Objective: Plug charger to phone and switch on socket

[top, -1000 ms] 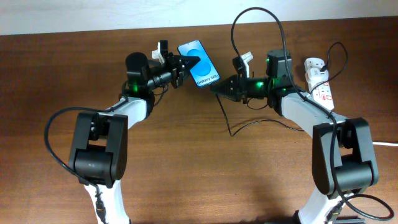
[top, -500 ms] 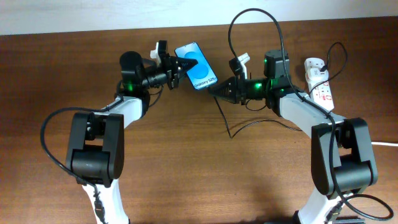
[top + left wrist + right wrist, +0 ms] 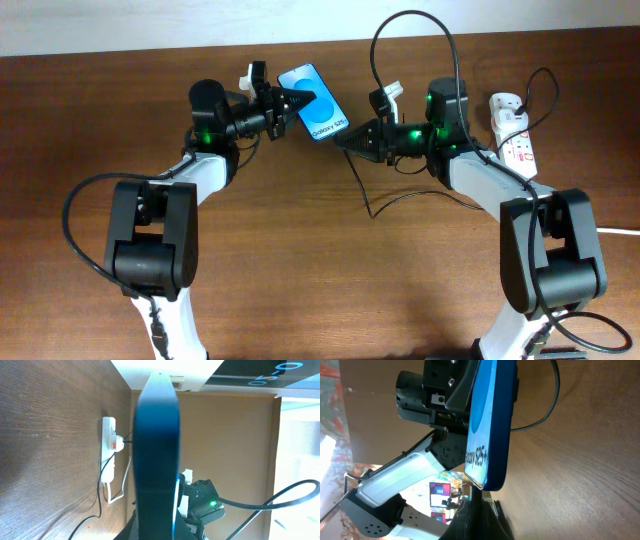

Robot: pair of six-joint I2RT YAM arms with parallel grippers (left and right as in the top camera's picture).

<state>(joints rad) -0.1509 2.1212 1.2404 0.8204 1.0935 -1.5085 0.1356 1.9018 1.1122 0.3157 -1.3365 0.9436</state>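
The phone (image 3: 316, 103), with a lit blue screen, is held off the table by my left gripper (image 3: 291, 101), which is shut on its upper end. In the left wrist view the phone (image 3: 156, 450) shows edge-on between the fingers (image 3: 159, 532). My right gripper (image 3: 346, 143) is shut on the connector tip of the thin black charger cable (image 3: 374, 45). In the right wrist view the tip (image 3: 476, 497), held by the gripper (image 3: 478, 512), sits right at the lower edge of the phone (image 3: 492, 415). The white socket (image 3: 512, 134) lies at the far right.
The right arm's own cable loops up over the table's back edge, and the charger cable trails on the wood below the right arm (image 3: 398, 203). The socket (image 3: 108, 442) with a red switch shows in the left wrist view. A thick white cord (image 3: 622, 232) leaves at the right edge.
My right gripper has moved very slightly left with the charger tip, still at the phone's lower edge. My left gripper has shifted the phone slightly left.
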